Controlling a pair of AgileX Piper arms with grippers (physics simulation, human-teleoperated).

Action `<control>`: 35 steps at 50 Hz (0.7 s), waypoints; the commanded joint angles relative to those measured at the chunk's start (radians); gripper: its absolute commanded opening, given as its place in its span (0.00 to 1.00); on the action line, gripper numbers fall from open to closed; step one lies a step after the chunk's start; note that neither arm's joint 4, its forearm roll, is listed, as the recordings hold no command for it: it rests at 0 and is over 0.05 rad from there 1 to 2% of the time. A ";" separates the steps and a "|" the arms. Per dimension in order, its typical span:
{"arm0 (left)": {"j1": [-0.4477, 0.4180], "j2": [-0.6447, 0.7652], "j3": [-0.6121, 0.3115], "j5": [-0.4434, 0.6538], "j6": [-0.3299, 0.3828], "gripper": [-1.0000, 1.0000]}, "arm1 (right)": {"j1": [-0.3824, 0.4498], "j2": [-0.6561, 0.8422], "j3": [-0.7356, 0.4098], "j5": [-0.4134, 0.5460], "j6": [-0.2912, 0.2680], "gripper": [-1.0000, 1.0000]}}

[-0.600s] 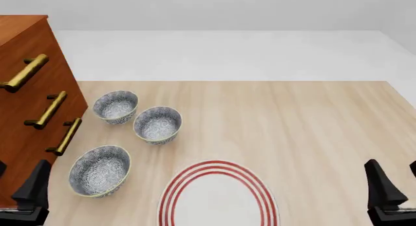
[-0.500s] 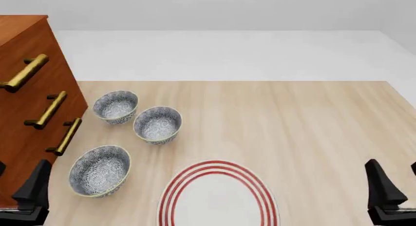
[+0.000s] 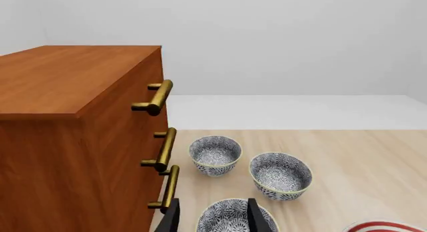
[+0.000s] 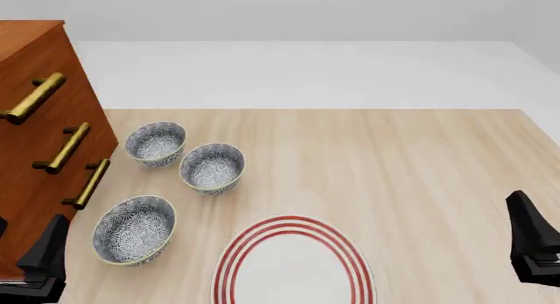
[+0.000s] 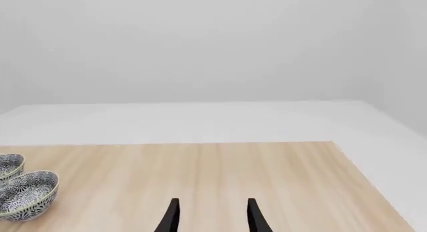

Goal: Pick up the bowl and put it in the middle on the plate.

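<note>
The task looks to be at its very start: nothing is lifted, and the plate (image 4: 293,265) lies bare at the near edge of the table (image 4: 394,166). Three alike bowls sit to its left beside the wooden dresser (image 4: 35,120). The nearest bowl (image 4: 135,229), just ahead of the left gripper (image 3: 212,216), seems the likely target, though which one is meant cannot be told. The left gripper sits low by the dresser with its fingers spread and empty. The right gripper (image 5: 211,215) is also parted, holding nothing, well away from the bowls. Next, the left arm would need to reach forward and close on that bowl's rim.
</note>
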 commanded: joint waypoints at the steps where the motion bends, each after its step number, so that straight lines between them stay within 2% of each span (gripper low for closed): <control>1: 0.000 0.000 0.000 0.000 0.000 1.00 | 0.058 0.177 -0.227 0.039 -0.033 1.00; 2: 0.000 0.000 0.000 0.000 0.000 1.00 | 0.070 0.214 -0.274 0.063 -0.009 1.00; 6: 0.000 0.000 0.000 0.000 0.000 1.00 | 0.072 0.335 -0.423 0.117 -0.032 1.00; 8: 0.000 0.000 0.000 0.000 0.000 1.00 | 0.074 0.397 -0.498 0.151 -0.023 1.00; 10: 0.000 0.000 0.000 0.000 0.000 1.00 | 0.111 0.508 -0.585 0.203 0.036 1.00; 12: 0.000 0.000 0.000 0.000 0.000 1.00 | 0.131 0.557 -0.654 0.240 0.055 1.00; 14: 0.000 0.000 0.000 0.000 0.000 1.00 | 0.140 0.628 -0.718 0.267 0.017 1.00; 16: 0.000 0.000 0.000 0.000 0.000 1.00 | 0.127 0.677 -0.772 0.285 -0.050 1.00; 18: 0.000 0.000 0.000 0.000 0.000 1.00 | 0.142 0.744 -0.829 0.334 -0.030 1.00; 19: 0.000 0.000 0.000 0.000 0.000 1.00 | 0.212 0.813 -0.876 0.363 0.019 1.00; 20: 0.000 0.000 0.000 0.000 0.000 1.00 | 0.223 0.842 -0.904 0.379 0.051 1.00; 22: 0.000 0.000 0.000 0.000 0.000 1.00 | 0.257 0.878 -0.958 0.400 0.077 1.00; 24: 0.000 0.000 0.000 0.000 0.000 1.00 | 0.248 0.913 -1.006 0.421 0.100 1.00; 25: 0.000 0.000 0.000 0.000 0.000 1.00 | 0.283 0.968 -1.056 0.448 0.112 1.00; 29: 0.000 0.000 0.000 0.000 0.000 1.00 | 0.307 1.038 -1.134 0.468 0.106 1.00; 30: 0.000 0.000 0.000 0.000 0.000 1.00 | 0.302 1.049 -1.155 0.462 0.075 1.00; 31: 0.000 0.000 0.000 0.000 0.000 1.00 | 0.348 1.082 -1.176 0.479 0.052 1.00; 32: 0.000 0.000 0.000 0.000 0.000 1.00 | 0.357 1.101 -1.192 0.487 0.045 1.00; 35: 0.000 0.000 0.000 0.000 0.000 1.00 | 0.375 1.160 -1.247 0.507 0.080 1.00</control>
